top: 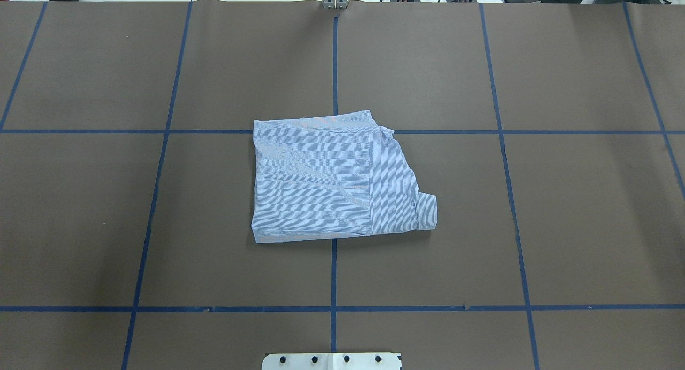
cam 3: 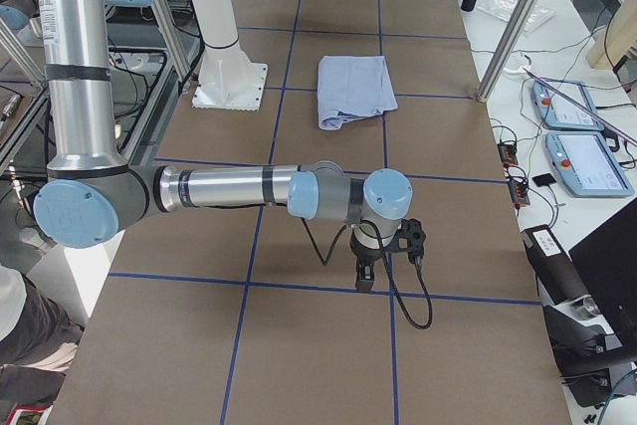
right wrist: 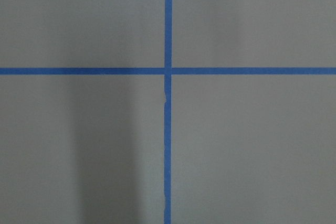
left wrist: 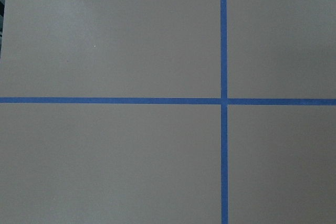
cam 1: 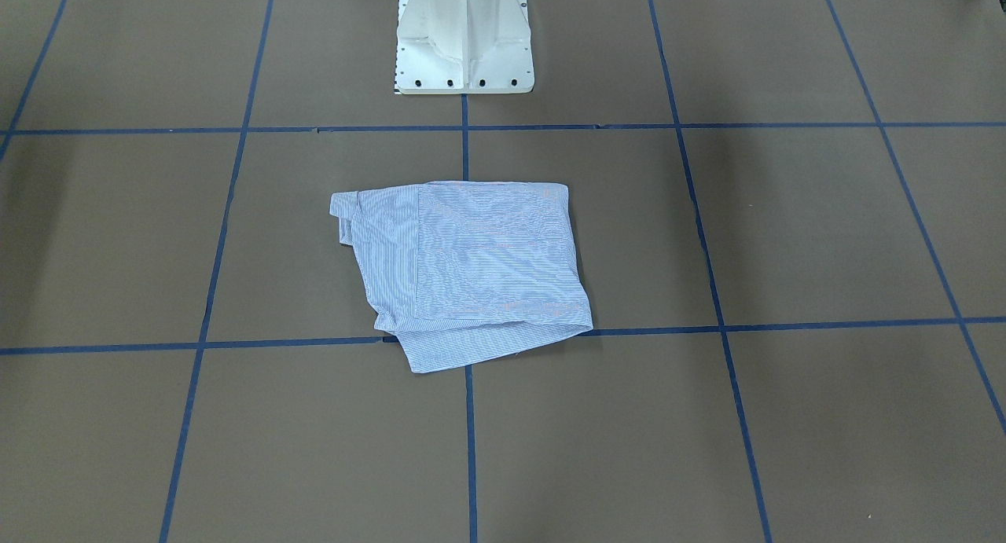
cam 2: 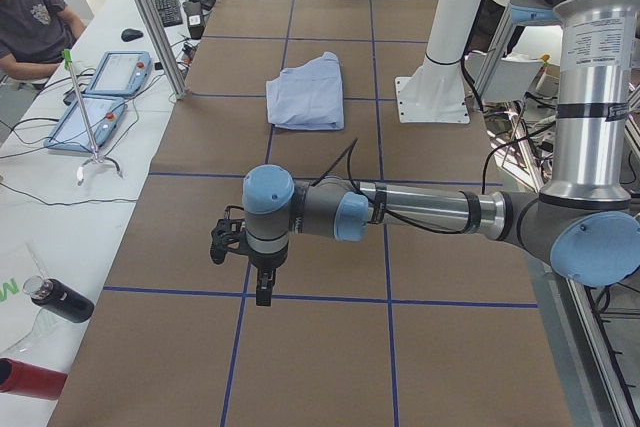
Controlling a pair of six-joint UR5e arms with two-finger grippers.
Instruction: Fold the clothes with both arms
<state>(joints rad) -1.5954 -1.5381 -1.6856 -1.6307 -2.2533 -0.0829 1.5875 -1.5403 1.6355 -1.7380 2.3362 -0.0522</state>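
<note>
The clothes, one light blue-and-white striped shirt (cam 1: 471, 268), lie folded into a rough rectangle at the table's middle (top: 332, 182), with a cuff sticking out at one corner. Both arms are far from it, at the table's opposite ends. My left gripper (cam 2: 262, 292) hangs over the brown surface in the exterior left view, pointing down, well short of the shirt (cam 2: 308, 97). My right gripper (cam 3: 363, 281) does the same in the exterior right view, far from the shirt (cam 3: 353, 89). I cannot tell whether either is open or shut. Both wrist views hold only brown paper and blue tape.
The white pedestal base (cam 1: 464, 40) stands behind the shirt. Blue tape lines (top: 334, 65) grid the brown table cover. Beside the table, two tablets (cam 2: 105, 97), bottles (cam 2: 60, 302) and a seated person (cam 2: 35, 17) occupy a white bench. More tablets (cam 3: 582, 136) lie on the other side.
</note>
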